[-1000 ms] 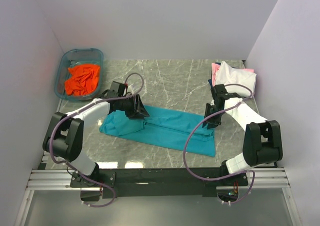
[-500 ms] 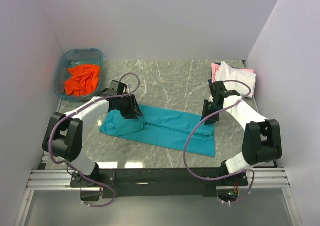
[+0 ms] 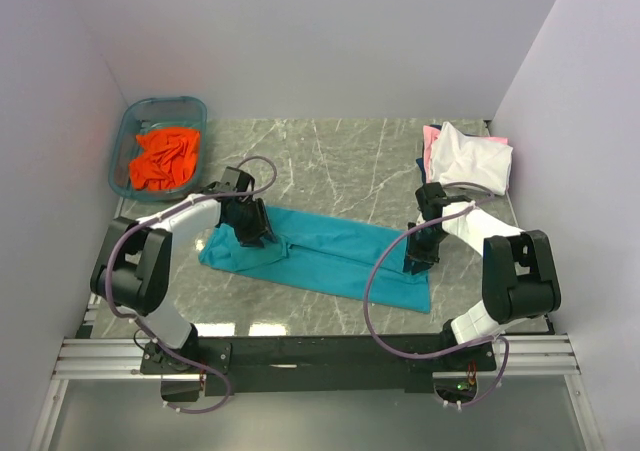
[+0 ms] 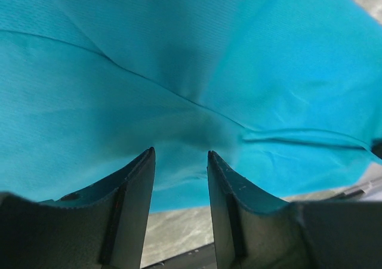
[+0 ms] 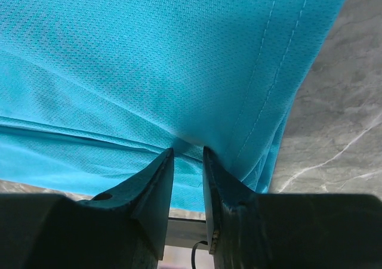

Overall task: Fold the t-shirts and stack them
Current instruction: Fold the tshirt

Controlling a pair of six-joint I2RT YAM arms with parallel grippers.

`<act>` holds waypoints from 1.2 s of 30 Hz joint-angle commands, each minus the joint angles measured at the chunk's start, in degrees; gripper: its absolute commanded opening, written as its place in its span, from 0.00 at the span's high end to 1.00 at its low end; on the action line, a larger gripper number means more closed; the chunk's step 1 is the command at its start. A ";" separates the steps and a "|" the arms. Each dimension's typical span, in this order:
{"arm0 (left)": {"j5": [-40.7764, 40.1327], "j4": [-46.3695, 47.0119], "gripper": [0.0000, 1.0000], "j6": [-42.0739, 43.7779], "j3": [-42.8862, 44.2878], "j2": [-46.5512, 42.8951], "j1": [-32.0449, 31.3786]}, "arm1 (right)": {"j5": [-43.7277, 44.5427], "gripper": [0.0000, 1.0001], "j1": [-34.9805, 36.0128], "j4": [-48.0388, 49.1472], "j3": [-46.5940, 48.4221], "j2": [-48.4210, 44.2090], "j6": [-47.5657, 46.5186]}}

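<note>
A teal t-shirt (image 3: pixel 330 251) lies in a long folded band across the near half of a grey marble table (image 3: pixel 350 161), slanting from the left down toward the right, with one arm bearing on each end. The left gripper (image 3: pixel 252 229) sits on the band's left portion, just inside the bunched end. Its wrist camera shows the two fingers (image 4: pixel 134 185) parted, tips down at the cloth. Teal fabric and a strip of marble are visible in the gap between them, and nothing is pinched there.

The right gripper (image 3: pixel 418 256) sits on the band's right end, close to the stitched hem. There the fingers (image 5: pixel 152 185) are drawn almost together, and the cloth puckers into the narrow slot at their tips (a small fold of the shirt appears nipped there).

At the far left corner, a translucent blue plastic tub (image 3: pixel 122 151) holds the orange t-shirt (image 3: pixel 165 159), crumpled in a heap. At the far right corner, well apart from the teal band, a stack sits beside the right wall. The white t-shirt (image 3: pixel 472 156) is folded on top, the pink t-shirt (image 3: pixel 432 133) shows beneath at the far-left edge, and a sliver of the dark blue t-shirt (image 3: pixel 421 163) peeks out at the near-left edge — how these lower two are folded cannot be told.
</note>
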 commanded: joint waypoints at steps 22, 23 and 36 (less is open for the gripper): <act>-7.51 -2.97 0.59 7.47 22.27 23.81 0.19 | -0.57 0.68 3.02 -0.71 -3.46 -2.05 1.24; -7.68 -3.93 0.59 8.61 23.87 24.69 0.19 | -0.74 0.68 3.37 -0.45 -3.64 -2.14 1.51; -8.56 -9.56 0.54 15.65 43.64 37.43 -1.91 | -2.68 0.68 9.96 0.17 -3.38 0.32 4.06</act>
